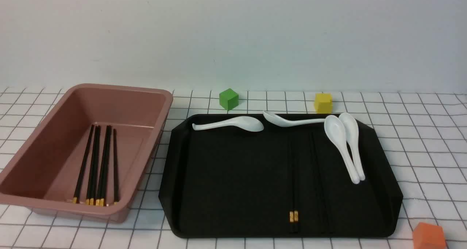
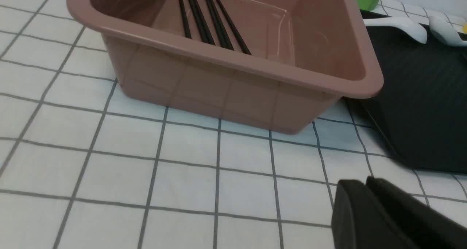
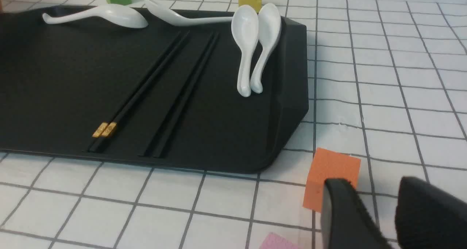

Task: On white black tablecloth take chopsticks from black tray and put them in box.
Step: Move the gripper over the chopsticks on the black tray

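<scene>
The black tray lies on the gridded tablecloth. Two pairs of black chopsticks lie on it: one with gold bands, the other right of it. The pink box stands left of the tray and holds several chopsticks. Neither gripper shows in the front view. My left gripper is shut and empty, over the cloth in front of the box. My right gripper is open and empty, over the cloth by the tray's near right corner.
Several white soup spoons lie along the tray's far and right parts. A green cube and a yellow cube stand behind the tray. An orange cube sits just beyond my right fingers.
</scene>
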### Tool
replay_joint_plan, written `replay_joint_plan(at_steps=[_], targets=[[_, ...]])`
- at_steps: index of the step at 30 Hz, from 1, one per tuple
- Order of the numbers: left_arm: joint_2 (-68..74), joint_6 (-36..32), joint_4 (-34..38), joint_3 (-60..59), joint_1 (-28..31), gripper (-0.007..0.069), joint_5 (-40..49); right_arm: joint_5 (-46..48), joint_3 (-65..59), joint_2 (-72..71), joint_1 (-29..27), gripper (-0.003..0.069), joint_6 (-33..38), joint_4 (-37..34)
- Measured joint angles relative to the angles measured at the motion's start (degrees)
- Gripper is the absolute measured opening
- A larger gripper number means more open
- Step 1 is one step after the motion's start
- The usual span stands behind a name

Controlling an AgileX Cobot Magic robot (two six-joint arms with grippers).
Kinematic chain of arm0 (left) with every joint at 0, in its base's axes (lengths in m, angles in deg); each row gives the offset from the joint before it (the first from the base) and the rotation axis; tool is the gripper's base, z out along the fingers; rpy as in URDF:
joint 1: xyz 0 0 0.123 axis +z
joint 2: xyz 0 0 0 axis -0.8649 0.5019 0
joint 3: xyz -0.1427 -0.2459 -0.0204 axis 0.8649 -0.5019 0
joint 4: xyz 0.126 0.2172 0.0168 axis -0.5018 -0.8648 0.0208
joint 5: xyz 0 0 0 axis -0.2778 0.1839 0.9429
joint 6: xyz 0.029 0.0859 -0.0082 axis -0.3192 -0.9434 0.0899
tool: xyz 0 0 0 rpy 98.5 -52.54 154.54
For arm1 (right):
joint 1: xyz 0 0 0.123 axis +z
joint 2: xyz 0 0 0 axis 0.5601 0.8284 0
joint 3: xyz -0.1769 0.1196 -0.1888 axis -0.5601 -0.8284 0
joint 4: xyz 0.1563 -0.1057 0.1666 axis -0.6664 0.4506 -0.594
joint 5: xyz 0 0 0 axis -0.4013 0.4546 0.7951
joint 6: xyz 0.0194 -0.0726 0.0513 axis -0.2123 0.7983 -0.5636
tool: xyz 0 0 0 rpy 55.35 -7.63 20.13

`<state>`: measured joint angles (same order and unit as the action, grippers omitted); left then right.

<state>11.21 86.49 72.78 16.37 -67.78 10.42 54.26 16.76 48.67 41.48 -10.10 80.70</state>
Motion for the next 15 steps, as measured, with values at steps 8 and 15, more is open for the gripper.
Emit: replay_joint_plan(at_steps=[8,15], targets=[[0.00,0.00,0.00,0.00,0.00,0.0058,0.00,0.00,0.00,0.00,0.00,0.0240,0.00,0.00],[0.00,0.00,0.00,0.00,0.00,0.0060,0.00,0.00,0.00,0.00,0.00,0.0240,0.00,0.00]])
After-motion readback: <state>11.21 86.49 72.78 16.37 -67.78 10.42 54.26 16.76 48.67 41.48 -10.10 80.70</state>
